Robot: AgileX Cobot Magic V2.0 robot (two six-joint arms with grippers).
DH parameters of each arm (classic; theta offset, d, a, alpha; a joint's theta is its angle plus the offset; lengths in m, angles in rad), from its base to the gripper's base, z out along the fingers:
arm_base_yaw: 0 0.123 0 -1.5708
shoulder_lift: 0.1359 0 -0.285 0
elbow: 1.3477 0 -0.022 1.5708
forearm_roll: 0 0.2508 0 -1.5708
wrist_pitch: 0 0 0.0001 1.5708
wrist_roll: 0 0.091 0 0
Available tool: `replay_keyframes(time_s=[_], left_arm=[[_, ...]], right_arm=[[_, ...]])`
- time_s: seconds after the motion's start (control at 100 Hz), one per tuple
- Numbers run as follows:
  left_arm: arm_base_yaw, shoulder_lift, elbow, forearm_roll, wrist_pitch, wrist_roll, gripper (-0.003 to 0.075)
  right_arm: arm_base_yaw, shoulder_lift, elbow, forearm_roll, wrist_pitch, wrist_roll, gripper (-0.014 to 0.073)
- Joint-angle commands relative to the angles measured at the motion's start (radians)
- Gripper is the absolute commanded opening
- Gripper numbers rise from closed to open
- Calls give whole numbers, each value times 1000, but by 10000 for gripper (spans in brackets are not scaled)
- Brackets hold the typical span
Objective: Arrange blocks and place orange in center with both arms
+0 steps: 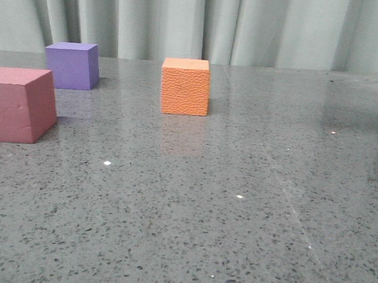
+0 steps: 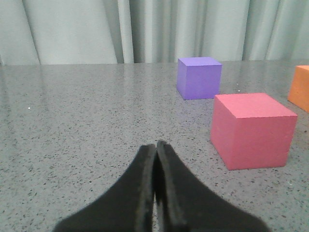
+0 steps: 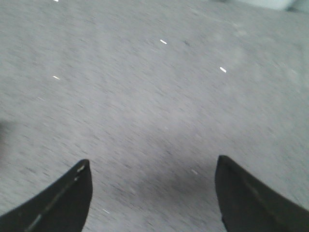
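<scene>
1. a grey speckled stone-like table top (image 1: pixel 191 212) fills the lower part of the front view and runs back to a straight far edge.
2. its surface is glossy and carries soft, blurred reflections.
3. a few small bright white flecks (image 1: pixel 107 163) sit scattered on the surface, like tiny glints of light.
4. a faint pale line (image 1: pixel 294 206) runs at a slant across the right part of the table top.
5. behind the table hangs a pale grey-green curtain (image 1: pixel 183 22) with vertical folds, covering the whole background.
6. the light is even and soft, with a darker patch (image 1: pixel 364 107) toward the far right of the table.
</scene>
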Motion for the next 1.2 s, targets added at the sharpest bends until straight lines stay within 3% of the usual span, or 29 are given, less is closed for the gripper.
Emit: replay_keyframes(time_s=[0.0, 0.21, 0.43, 0.55, 0.73, 1.19], left_arm=[[2, -33, 54, -4, -89, -1, -19], [2, -33, 54, -4, -89, -1, -19], [2, -33, 54, -4, -89, -1, -19], [2, -33, 54, -4, -89, -1, -19], [2, -33, 54, -4, -89, -1, -19], [2, -33, 54, -4, -89, -1, -19]], right_arm=[[-59, -140, 112, -54, -98, -8, 530], [-190, -388, 377, -54, -132, -8, 530], [-204, -612, 554, -54, -123, -9, 500], [-204, -717, 608, -53, -114, -9, 319], [-204, -796, 631, -52, -100, -9, -128], [-204, -806, 631, -52, -99, -8, -120]])
